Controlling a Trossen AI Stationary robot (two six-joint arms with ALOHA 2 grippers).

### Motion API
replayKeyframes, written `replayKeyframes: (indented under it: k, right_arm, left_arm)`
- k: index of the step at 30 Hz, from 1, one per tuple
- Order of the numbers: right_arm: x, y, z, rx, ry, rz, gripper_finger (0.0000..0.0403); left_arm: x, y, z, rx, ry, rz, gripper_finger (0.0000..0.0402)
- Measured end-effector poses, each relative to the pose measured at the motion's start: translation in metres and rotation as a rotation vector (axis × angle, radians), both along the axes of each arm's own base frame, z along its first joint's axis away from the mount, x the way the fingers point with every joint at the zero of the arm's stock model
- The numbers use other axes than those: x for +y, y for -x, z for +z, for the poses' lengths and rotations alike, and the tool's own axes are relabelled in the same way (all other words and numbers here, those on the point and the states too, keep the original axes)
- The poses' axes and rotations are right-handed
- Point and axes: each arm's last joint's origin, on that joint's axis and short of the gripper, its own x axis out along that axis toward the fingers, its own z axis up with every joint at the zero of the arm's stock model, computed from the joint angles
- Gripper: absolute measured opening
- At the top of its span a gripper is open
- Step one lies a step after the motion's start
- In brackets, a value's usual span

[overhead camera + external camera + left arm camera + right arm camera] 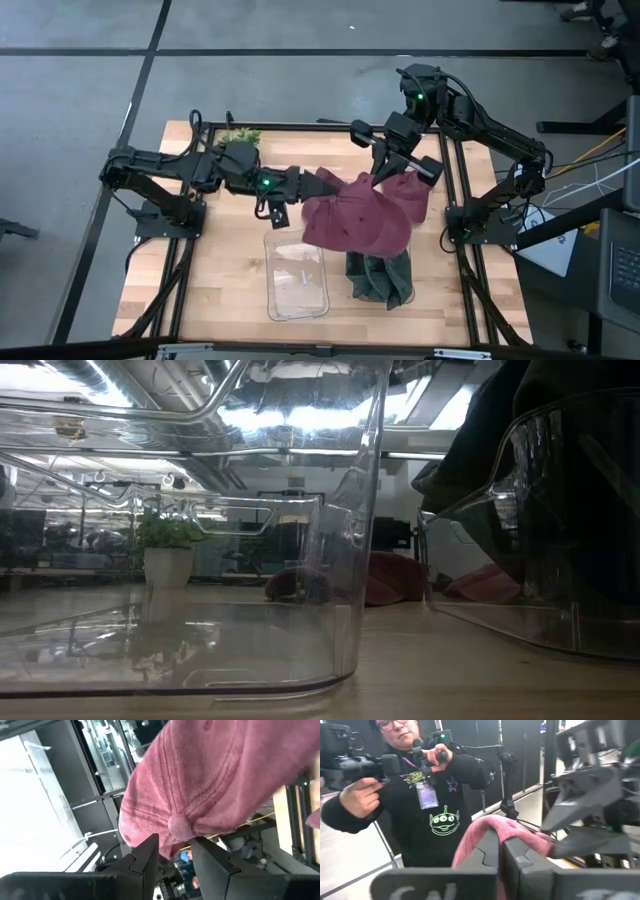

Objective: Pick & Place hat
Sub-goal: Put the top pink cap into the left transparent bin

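Observation:
A maroon hat hangs in the air over the middle of the table, between my two grippers. My right gripper comes from the far right and is shut on the hat. Coming level from the left, my left gripper is open. Its fingertips stand on either side of the crown's lower edge, just below the top button. My left gripper is open around the hat's crown near the button; I cannot tell whether its fingers touch the cloth. My right gripper pinches a fold of the hat's cloth between its two fingers, which lie about level. The cloth drapes over the fingertips, and the hat hangs clear of the table.
Below the hat on the wooden table stand a clear plastic bin and a second bin holding dark green cloth. At the far left is a small potted plant. Beyond the table a person holds hand controllers.

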Motion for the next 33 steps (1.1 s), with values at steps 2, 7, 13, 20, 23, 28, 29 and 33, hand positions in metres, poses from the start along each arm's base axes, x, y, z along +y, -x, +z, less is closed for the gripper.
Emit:
replayKeyframes:
  k: [2,7,13,20,23,28,29,33]
  right_arm:
    - [0.000,0.000,0.000,0.002,0.001,-0.011,0.0000]
    - [-0.001,-0.001,0.000,0.007,0.003,-0.037,0.0000]
    - [-0.002,-0.002,-0.001,0.027,-0.003,-0.083,0.0000]
    - [-0.003,-0.002,-0.001,0.037,-0.003,-0.122,0.0000]
    - [-0.004,-0.003,-0.001,0.043,-0.003,-0.140,0.0000]
    - [-0.005,-0.003,-0.002,0.054,-0.008,-0.170,0.0000]
    - [-0.005,-0.003,-0.002,0.054,-0.008,-0.171,0.0000]
    - [-0.006,-0.004,-0.002,0.058,-0.005,-0.205,0.0000]
  left_arm:
    - [-0.002,0.000,0.000,-0.001,-0.016,-0.007,0.0112]
    - [-0.008,0.001,0.001,-0.009,-0.041,-0.023,0.0112]
    - [-0.016,0.003,0.001,-0.014,-0.090,-0.048,0.0112]
    - [-0.020,0.004,0.001,-0.020,-0.112,-0.066,0.0112]
    - [-0.020,0.004,0.002,-0.031,-0.110,-0.081,0.0112]
    - [-0.021,0.004,0.004,-0.051,-0.107,-0.123,0.0112]
    - [-0.021,0.004,0.004,-0.051,-0.107,-0.131,0.0111]
    - [-0.022,0.004,0.004,-0.051,-0.107,-0.139,0.0112]
